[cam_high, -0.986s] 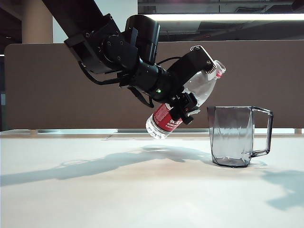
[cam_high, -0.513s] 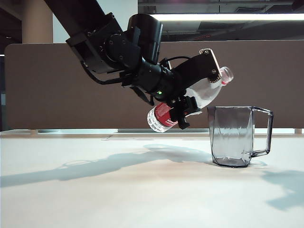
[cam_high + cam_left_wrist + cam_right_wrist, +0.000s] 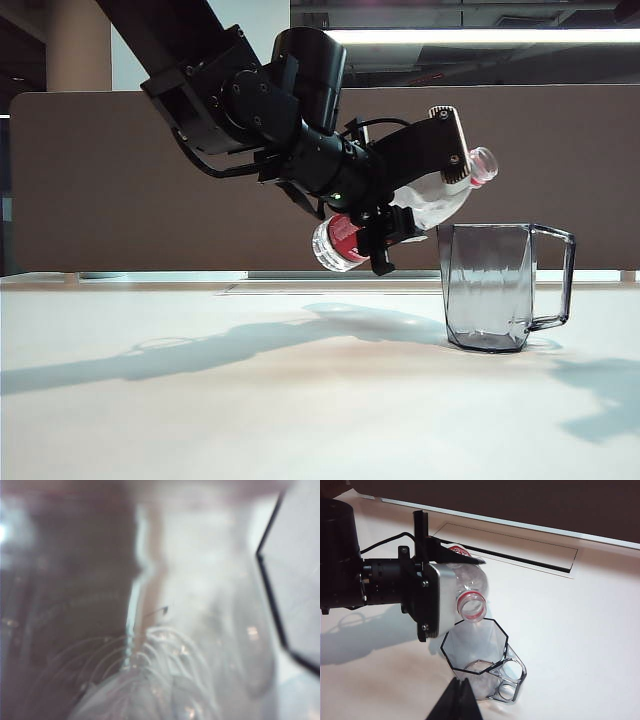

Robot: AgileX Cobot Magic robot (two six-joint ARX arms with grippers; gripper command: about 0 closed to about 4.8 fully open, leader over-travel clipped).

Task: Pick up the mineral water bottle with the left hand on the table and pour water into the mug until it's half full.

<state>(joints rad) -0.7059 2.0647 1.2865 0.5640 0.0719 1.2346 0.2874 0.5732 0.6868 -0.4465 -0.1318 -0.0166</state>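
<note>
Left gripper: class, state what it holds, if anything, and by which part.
The left gripper holds the mineral water bottle by its middle body, tilted with its open mouth above the mug. The right gripper holds nothing.

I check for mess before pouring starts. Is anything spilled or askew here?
No spill shows. The left hand holds the mineral water bottle tilted, uncapped mouth above the mug, which stands upright on the table.

The white surface (image 3: pixel 250 400) carries one item: a clear grey faceted mug (image 3: pixel 490 290), standing upright toward the right side, handle facing right. Arm shadows fall across the surface.
</note>
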